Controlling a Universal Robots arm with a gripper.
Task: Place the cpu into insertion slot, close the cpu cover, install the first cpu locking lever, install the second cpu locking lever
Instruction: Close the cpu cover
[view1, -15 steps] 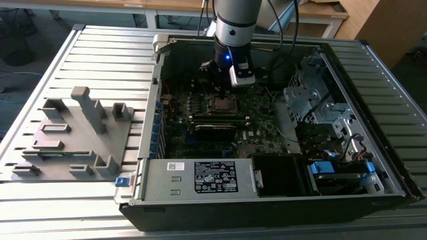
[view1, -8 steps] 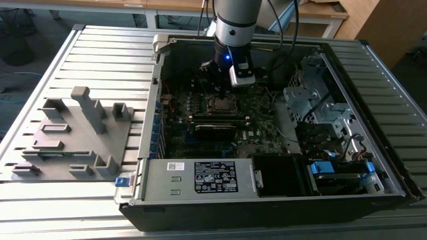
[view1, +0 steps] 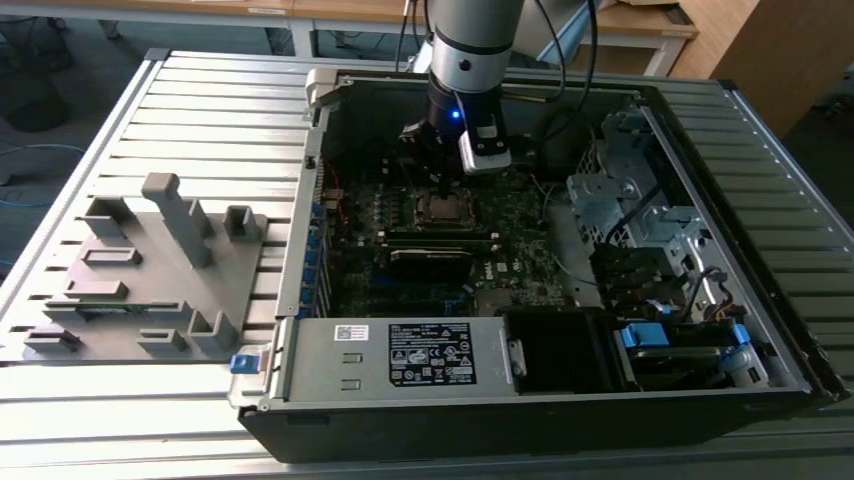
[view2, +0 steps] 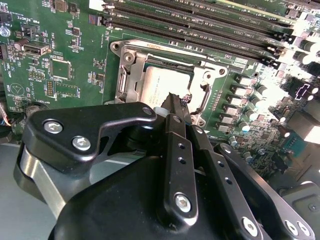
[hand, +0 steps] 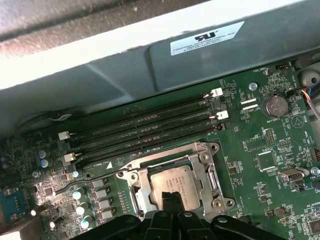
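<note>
The cpu (view2: 161, 84) lies flat in its socket on the green motherboard, dull grey top up, and shows too in the first wrist view (hand: 172, 181). The silvery cpu cover (view2: 127, 76) lies down around it as a frame (hand: 205, 169). My gripper (view2: 175, 100) hangs right over the socket's edge with its black fingers pressed together and nothing between them. In the exterior view the gripper (view1: 446, 186) stands upright inside the open computer case, just above the socket (view1: 445, 208). Whether the tips touch the cover I cannot tell.
Long black memory slots (hand: 145, 127) run beside the socket. A grey power box with a white label (view1: 400, 355) fills the case's near side. A drive cage (view1: 627, 200) and cables lie at the exterior view's right. A grey fixture (view1: 147, 270) stands outside the case.
</note>
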